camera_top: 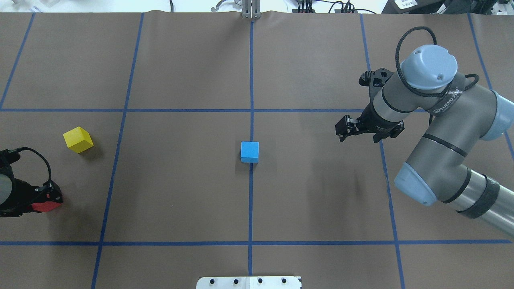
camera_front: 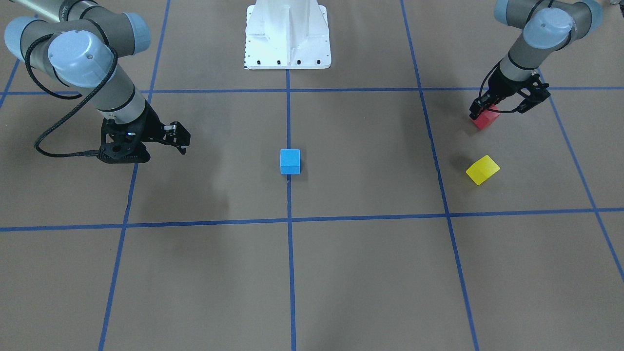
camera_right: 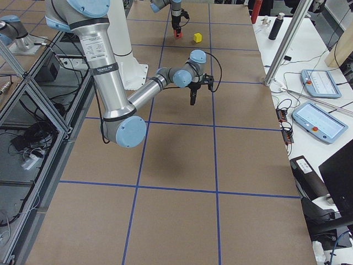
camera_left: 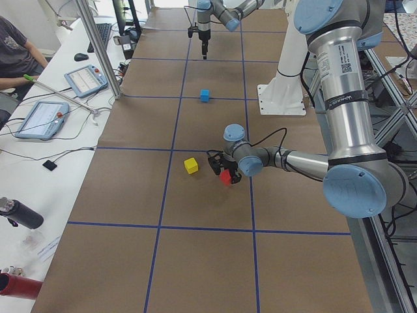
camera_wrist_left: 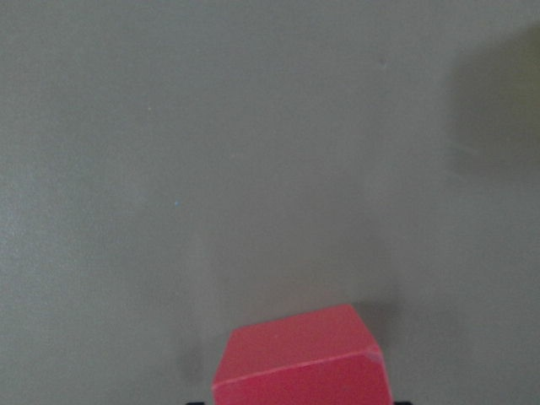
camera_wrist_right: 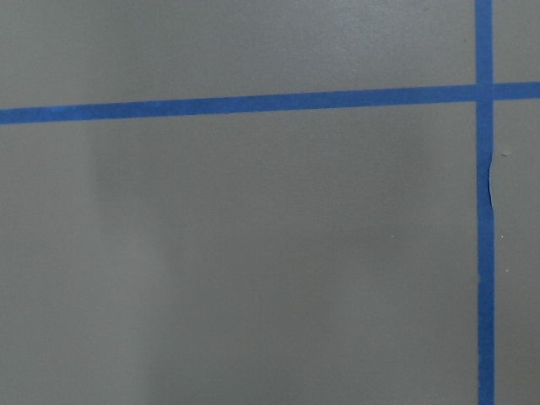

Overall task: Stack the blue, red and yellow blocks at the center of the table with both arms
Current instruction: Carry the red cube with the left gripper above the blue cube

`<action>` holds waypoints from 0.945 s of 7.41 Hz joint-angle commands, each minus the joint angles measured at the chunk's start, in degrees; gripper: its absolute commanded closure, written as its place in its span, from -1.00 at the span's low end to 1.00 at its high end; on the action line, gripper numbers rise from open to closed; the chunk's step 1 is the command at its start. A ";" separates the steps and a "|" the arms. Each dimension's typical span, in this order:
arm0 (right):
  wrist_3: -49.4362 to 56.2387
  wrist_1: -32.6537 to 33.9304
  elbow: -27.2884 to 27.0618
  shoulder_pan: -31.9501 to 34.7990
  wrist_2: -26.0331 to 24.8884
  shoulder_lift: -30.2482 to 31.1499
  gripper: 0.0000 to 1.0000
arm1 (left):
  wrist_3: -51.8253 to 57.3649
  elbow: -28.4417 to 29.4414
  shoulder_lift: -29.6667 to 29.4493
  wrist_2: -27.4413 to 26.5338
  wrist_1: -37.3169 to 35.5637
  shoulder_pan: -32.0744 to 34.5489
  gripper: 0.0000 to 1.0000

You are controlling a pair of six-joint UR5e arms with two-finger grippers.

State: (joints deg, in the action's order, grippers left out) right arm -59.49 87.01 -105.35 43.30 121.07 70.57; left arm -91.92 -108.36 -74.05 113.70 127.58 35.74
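left claw (camera_top: 51, 197): way over at the left edge, looks to be closing around the red block, so still part open with the block not pinched yet. can't tell if the block is off the desk (camera_top: 180, 192) or just resting on it

red block (camera_top: 43, 206): in that claw, well away from the centre. only one of these

yellow block (camera_top: 78, 139): loose on the desk, near the red one but not touching, turned at an angle to the tape lines (camera_top: 114, 172). also just one

blue block (camera_top: 249, 151): sitting alone right on the middle line, mid desk, square to the grid, nothing on top. one again, so three blocks total

right claw (camera_top: 345, 129): hanging off to the right of blue, well apart from it, holding nothing. looks parted to me

arms (camera_top: 441, 160): two, one claw each

handling guess: small solid cubes, so I'd bet light and stiff, nothing to crush. matte faces shouldn't slip much in a grip

where to grab: two opposite flat sides, pinched around the middle so the bottom stays free to land flat. for yellow the claw would need to twist to match its angle first

stack status: my read, only the base is in place, red and yellow both to go
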 commanded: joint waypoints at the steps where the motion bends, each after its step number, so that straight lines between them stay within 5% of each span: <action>1: -0.01 0.00 0.14 0.03 -0.14 0.09 -1.00 | 0.51 -6.04 -1.09 0.56 -3.10 -0.14 1.00; 3: 0.07 -0.09 0.23 0.03 -0.14 0.88 -1.00 | 12.55 -7.48 -14.55 0.64 -13.44 -0.32 1.00; 6: 3.30 -0.18 0.23 2.31 -0.14 3.07 -1.00 | 31.22 -3.99 -45.39 0.38 -46.02 -0.41 1.00; 7: 8.03 -0.18 0.32 4.32 0.21 5.08 -1.00 | 34.58 -0.74 -49.92 0.03 -46.54 -0.76 1.00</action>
State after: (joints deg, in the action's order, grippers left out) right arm -56.13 86.84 -105.09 45.55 121.01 73.57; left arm -62.97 -112.60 -115.24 114.07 86.57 35.28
